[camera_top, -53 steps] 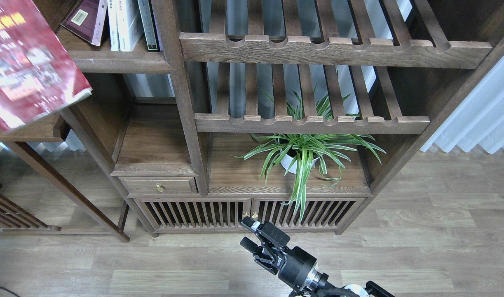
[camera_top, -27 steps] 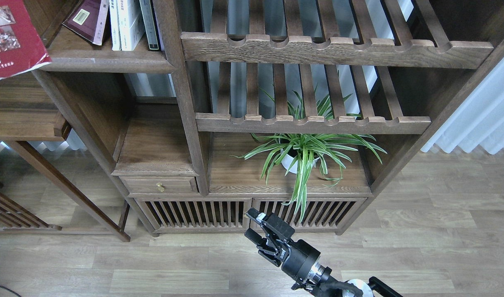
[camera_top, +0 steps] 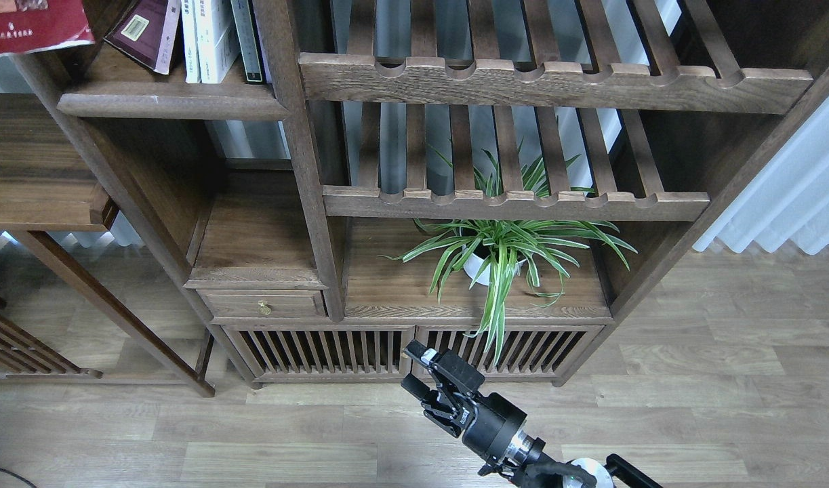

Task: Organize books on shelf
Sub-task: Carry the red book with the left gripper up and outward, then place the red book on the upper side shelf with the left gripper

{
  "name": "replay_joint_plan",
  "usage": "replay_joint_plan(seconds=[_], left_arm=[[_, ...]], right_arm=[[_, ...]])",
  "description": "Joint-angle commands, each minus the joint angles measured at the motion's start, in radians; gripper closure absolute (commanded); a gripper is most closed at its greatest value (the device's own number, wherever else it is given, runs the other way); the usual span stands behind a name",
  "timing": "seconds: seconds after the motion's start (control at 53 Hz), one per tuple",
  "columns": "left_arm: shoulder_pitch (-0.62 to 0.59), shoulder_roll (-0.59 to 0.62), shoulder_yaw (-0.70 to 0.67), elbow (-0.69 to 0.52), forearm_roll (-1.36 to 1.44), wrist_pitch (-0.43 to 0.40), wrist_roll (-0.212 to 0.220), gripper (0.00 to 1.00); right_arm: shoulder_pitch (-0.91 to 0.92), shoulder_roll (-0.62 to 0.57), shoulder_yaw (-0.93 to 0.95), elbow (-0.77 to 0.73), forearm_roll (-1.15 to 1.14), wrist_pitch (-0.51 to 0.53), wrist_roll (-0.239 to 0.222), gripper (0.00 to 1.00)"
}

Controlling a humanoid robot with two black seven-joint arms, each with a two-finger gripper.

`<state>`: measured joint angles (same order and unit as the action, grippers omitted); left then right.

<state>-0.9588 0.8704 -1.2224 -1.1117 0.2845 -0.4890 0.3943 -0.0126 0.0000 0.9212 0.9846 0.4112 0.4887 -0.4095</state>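
Head view: red book (camera_top: 31, 27) lies tilted at top-left, above the shelf (camera_top: 163, 105).

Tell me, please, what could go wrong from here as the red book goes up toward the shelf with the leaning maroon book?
1. The red book is mostly out of view at the top left, and whatever holds it is unseen, so grip slippage cannot be checked.
2. The maroon book already leans on the shelf; a nudge might topple it.
3. The red book's corner could catch the bookcase post.
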Motion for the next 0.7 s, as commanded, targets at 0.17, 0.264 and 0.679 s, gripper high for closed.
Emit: replay_joint_plan(seconds=[0.17, 0.264, 0.679], left_arm=[[-0.146, -0.126, 0.040, 0.122, 0.136, 0.000, -0.003, 0.95], [-0.176, -0.174, 0.043, 0.156, 0.160, 0.000, -0.005, 0.95], [-0.319, -0.332, 0.066, 0.279, 0.274, 0.000, -0.026, 0.94]], right_arm=[[-0.001, 0.000, 0.001, 0.009, 0.000, 0.000, 0.000, 0.02], [-0.004, 0.000, 0.001, 0.011, 0.000, 0.000, 0.000, 0.02], [-0.009, 0.000, 0.002, 0.013, 0.001, 0.000, 0.000, 0.02]])
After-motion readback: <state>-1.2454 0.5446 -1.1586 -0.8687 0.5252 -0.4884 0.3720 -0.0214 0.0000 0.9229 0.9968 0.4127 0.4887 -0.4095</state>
